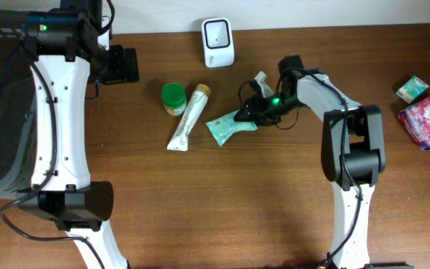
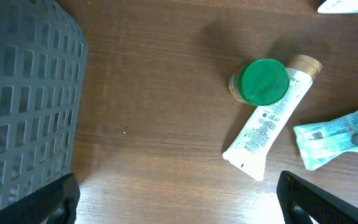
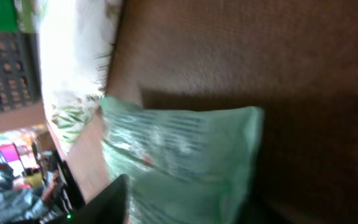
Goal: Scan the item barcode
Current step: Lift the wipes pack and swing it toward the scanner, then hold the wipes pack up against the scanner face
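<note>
Right hand [image 1: 246, 113] sat at the green pouch [image 1: 226, 128] before the scanner [image 1: 218, 42], presumably to present it; gripping or not, I couldn't tell; left hand [image 2: 176, 186] hung released.

Even, fairly bright light lies on the brown wooden tabletop [image 1: 200, 194]; shadows are short and soft. The left wrist view is sharp, with a pale sheen at its near edge. The right wrist view is smeared: the pale green plastic packet [image 3: 185, 168] is out of focus, with a dark shadow to its right.
</note>
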Robot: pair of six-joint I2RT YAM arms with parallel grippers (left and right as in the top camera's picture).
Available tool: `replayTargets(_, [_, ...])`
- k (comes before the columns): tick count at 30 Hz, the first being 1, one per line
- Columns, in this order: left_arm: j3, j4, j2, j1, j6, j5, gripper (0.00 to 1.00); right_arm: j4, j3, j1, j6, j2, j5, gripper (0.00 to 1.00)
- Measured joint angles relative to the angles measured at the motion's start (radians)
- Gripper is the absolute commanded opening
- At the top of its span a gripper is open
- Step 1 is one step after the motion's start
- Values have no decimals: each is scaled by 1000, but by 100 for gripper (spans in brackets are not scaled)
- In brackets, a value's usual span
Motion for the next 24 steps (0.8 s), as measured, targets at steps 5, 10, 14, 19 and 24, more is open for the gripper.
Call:
replayTargets(5, [0, 0, 0, 0, 0, 0, 99, 7, -9, 15, 30, 0, 0, 4])
replayTargets(10, [0, 0, 0, 0, 0, 0, 99, 6, 3, 15, 34, 0, -88, 4])
replayTargets(14, [0, 0, 0, 0, 0, 0, 99, 8, 82, 15, 16, 0, -279, 4])
replayTargets(19, [0, 0, 0, 0, 0, 0, 99, 9, 185, 11, -11, -4, -364, 4])
replayTargets(24, [0, 0, 0, 0, 0, 0, 99, -25, 288, -34, 44, -71, -240, 4])
